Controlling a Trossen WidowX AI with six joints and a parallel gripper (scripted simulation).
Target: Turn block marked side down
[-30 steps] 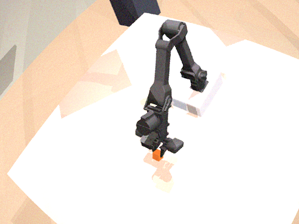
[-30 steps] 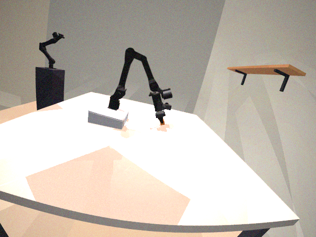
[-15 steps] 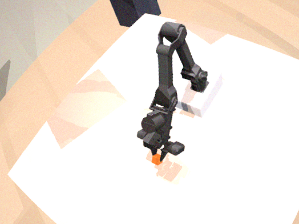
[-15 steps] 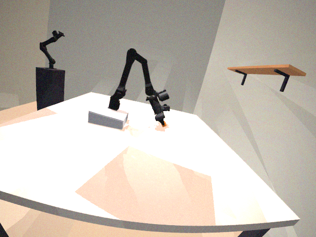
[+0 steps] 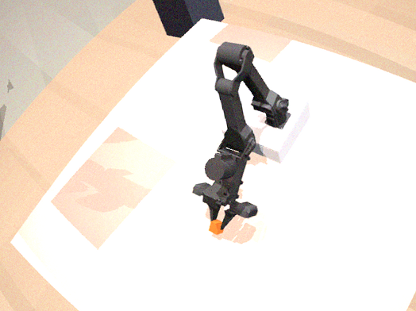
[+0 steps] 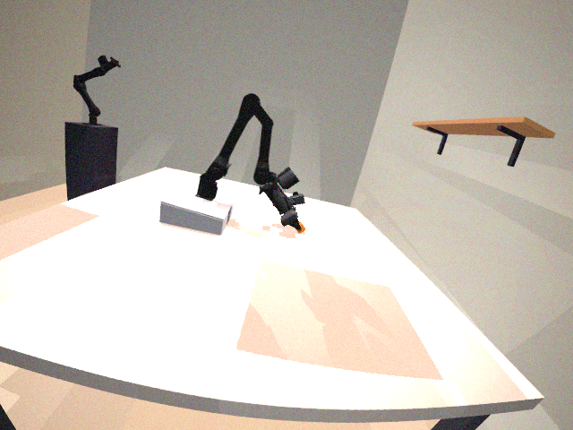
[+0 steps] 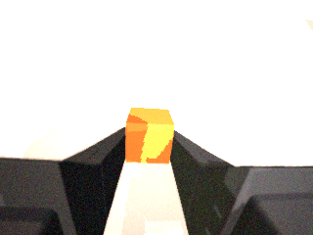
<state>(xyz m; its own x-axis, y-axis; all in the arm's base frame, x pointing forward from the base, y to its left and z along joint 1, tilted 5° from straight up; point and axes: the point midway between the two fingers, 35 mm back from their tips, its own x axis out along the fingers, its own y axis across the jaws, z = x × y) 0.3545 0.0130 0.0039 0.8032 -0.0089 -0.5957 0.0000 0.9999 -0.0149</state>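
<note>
A: What is seen nearest in the wrist view?
B: The end effector (image 7: 149, 147) is seen from behind, its two dark fingers pinching the orange block (image 7: 149, 136) at their tips. A yellow patch is shown on the block face turned toward the wrist camera. No long axis can be made out; the block looks cube-like.

A: Where is the block placed?
B: It is held at or just above the white tabletop (image 5: 334, 210), near the middle; contact cannot be told. In the exterior view the end effector (image 6: 295, 224) is tilted, with the block (image 6: 302, 227) at its low end.

A: What is found around it?
B: A grey base block (image 6: 194, 216) carrying the arm's (image 6: 250, 139) foot is well apart, farther back. Nothing is seen standing between it and the cube. Open tabletop is left on every side, and the edges are far off.

A: And beyond?
B: A dark pedestal (image 6: 89, 157) with a second small arm (image 6: 89, 85) is seen past the far corner, and a wooden wall shelf (image 6: 483, 125) off to the side.
</note>
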